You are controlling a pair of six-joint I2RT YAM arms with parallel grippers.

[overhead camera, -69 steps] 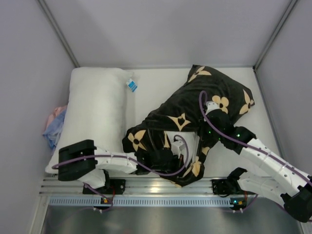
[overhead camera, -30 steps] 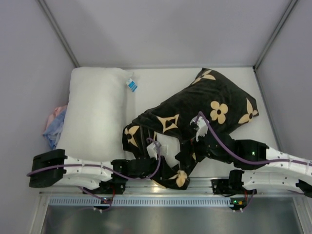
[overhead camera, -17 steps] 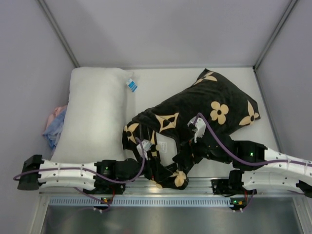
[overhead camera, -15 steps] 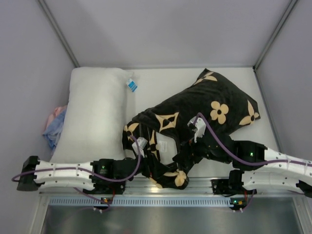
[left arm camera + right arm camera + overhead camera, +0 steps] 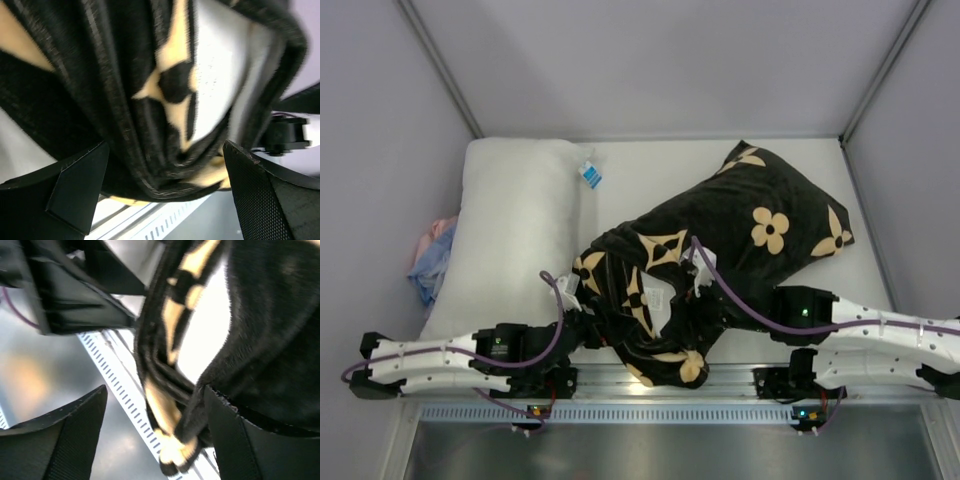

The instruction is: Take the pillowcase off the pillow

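"How would the pillowcase (image 5: 760, 215) have handled?"

"Soft, velvety and limp, by the look of it. It seemed light, and apt to bunch and slide rather than hold a shape. It lay rumpled across the middle and right of the table (image 5: 650, 170), its mouth turned toward the arms."

"And what was in it?"

"The pillow (image 5: 660, 297), mostly inside, with only a white patch showing through the mouth. It looked plump and springy, so it would likely drag against the cloth."

"Where was the best hold?"

"Probably the doubled hem at the mouth, where the folds were thickest. The left claw (image 5: 165, 150) stood wide, with fabric hanging just ahead of its fingers and nothing pinched. The right claw (image 5: 155, 390) was apart too, the bunched hem between its fingers but not clamped."

"Anything else nearby?"

"A second white pillow (image 5: 515, 230) lay bare along the left, just beside the pillowcase."
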